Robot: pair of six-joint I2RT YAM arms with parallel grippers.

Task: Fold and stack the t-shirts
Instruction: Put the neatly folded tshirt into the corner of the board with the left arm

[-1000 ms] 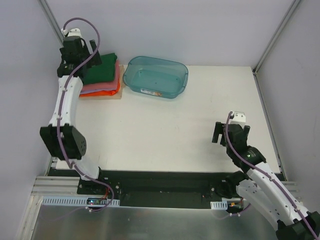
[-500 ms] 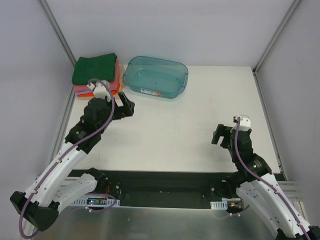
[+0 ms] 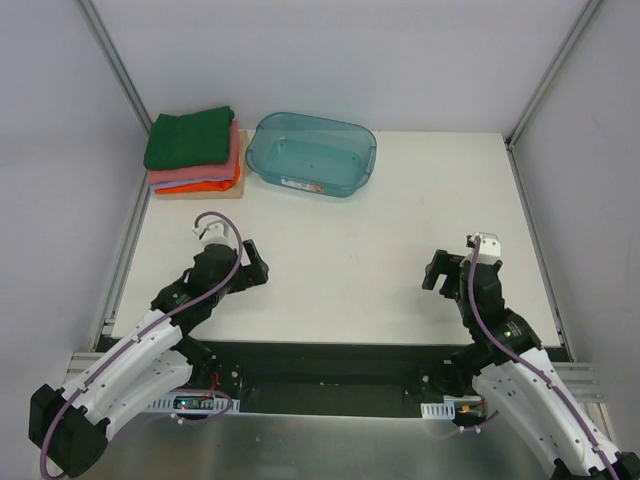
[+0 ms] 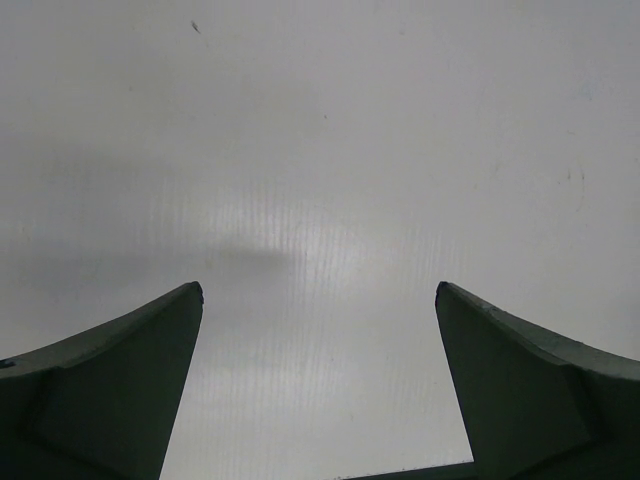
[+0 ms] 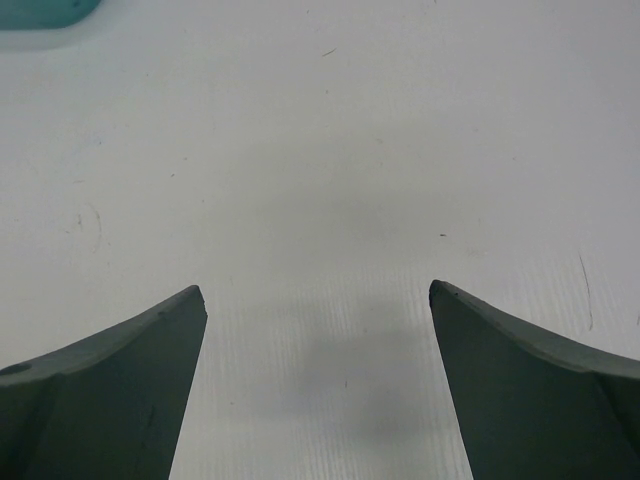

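Observation:
A folded dark green t-shirt [image 3: 188, 137] lies on top of a stack of folded salmon-pink [image 3: 200, 173], lavender and orange [image 3: 205, 185] shirts at the table's far left corner. My left gripper [image 3: 252, 268] is open and empty over bare table, well in front of the stack; its wrist view [image 4: 318, 290] shows only white table between the fingers. My right gripper [image 3: 437, 270] is open and empty at the right front; its wrist view [image 5: 316, 290] shows bare table too.
A translucent teal plastic bin [image 3: 312, 153] stands empty at the back centre, right of the stack; a corner of it shows in the right wrist view [image 5: 40, 12]. Grey walls and frame posts enclose the white table [image 3: 350, 250].
My left arm has pulled back from the shirt stack toward the table's near left, leaving the green shirt on top. The right arm has shifted only slightly.

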